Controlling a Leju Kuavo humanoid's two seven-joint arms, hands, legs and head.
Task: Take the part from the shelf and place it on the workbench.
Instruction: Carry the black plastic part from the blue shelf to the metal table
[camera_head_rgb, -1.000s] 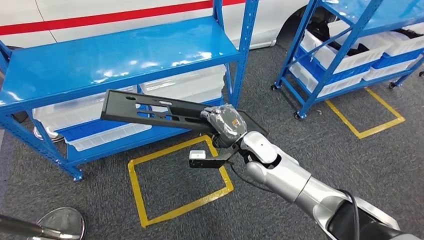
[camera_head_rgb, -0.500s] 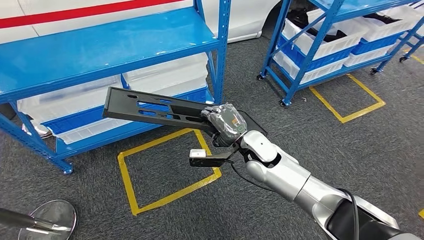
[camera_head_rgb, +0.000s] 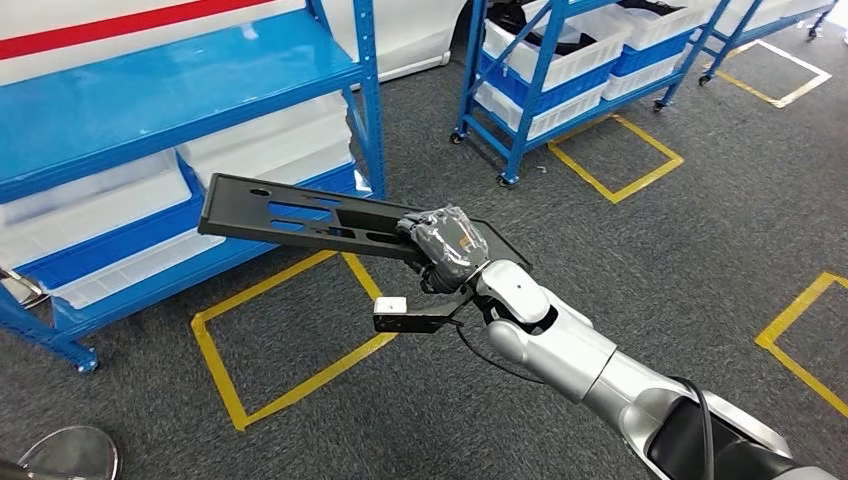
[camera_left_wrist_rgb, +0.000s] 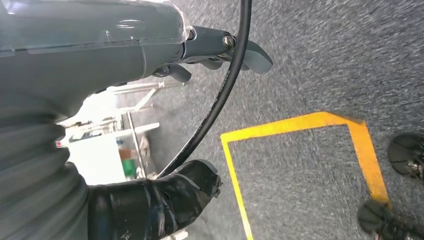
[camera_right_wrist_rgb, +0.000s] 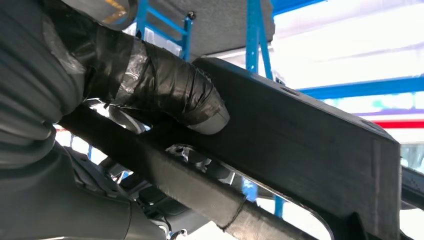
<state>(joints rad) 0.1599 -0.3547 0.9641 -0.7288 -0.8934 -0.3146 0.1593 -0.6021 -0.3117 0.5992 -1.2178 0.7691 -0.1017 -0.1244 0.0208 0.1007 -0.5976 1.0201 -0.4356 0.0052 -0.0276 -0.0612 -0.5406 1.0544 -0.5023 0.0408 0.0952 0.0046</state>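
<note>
Open grey floor (camera_head_rgb: 690, 250) is seen right of the right hand (camera_head_rgb: 450, 245); the way left is blocked by a blue shelf (camera_head_rgb: 180, 90), near the far end of the held black part (camera_head_rgb: 300, 215); a second shelf (camera_head_rgb: 560, 60) is set well apart.

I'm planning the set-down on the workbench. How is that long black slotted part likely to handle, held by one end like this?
The black part probably stays stiff: it juts out straight from the right hand without sagging. Gripped at one end, its long overhang may lever against the fingers and twist. Its cut-out slots suggest it is fairly light for its length.
</note>
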